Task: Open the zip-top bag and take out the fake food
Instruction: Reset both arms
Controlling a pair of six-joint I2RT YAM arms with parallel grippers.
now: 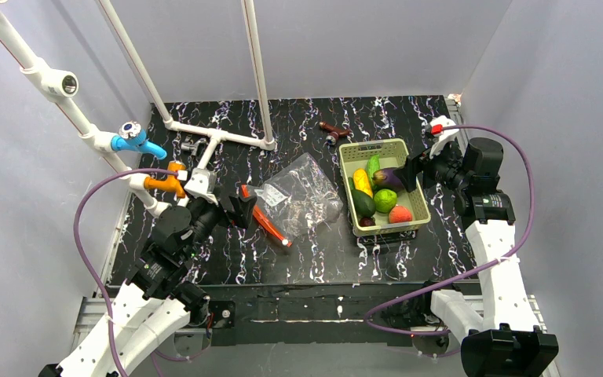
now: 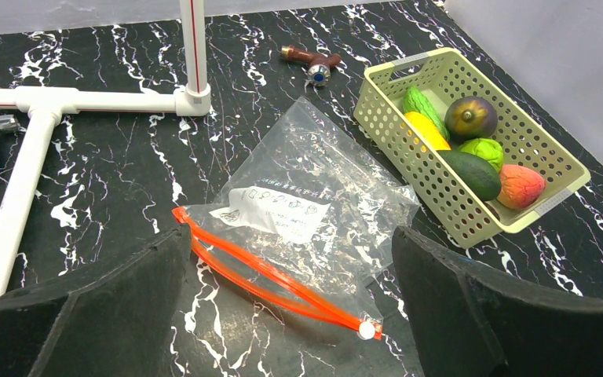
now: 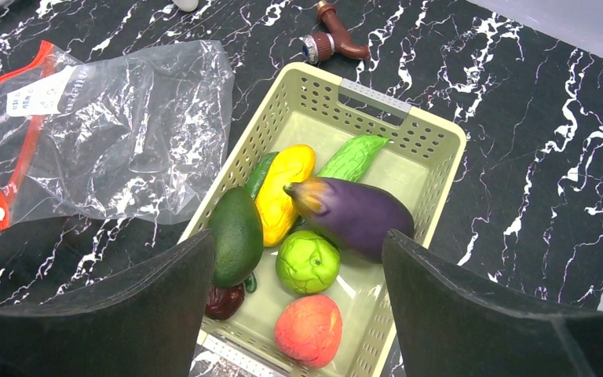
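— Start at your left. What is that arm doing?

— My left gripper (image 1: 239,210) is wide open and holds nothing. It hangs well above the table (image 1: 204,263), pointed at the bag (image 1: 302,192).

— And the bag?

— It lies flat and crinkled near the middle of the table, just beyond those fingers. Its orange strip (image 2: 267,275) is the edge nearest them. The two halves of the strip stand apart along the middle, with a white slider at one end. I see no food inside.

— Where is the food, then?

— To the right of the bag, in the basket (image 1: 377,147). The eggplant (image 3: 357,212) lies on top. The cucumber (image 3: 353,157), yellow piece (image 3: 283,192), avocado (image 3: 235,236), green fruit (image 3: 308,261) and tomato (image 3: 308,330) lie around it. Behind the basket lies a brown tap (image 1: 334,132).

— Your right side?

— My right gripper (image 1: 411,171) hovers at the basket's right rim, close to the eggplant. Its fingers are spread wide and grip nothing.
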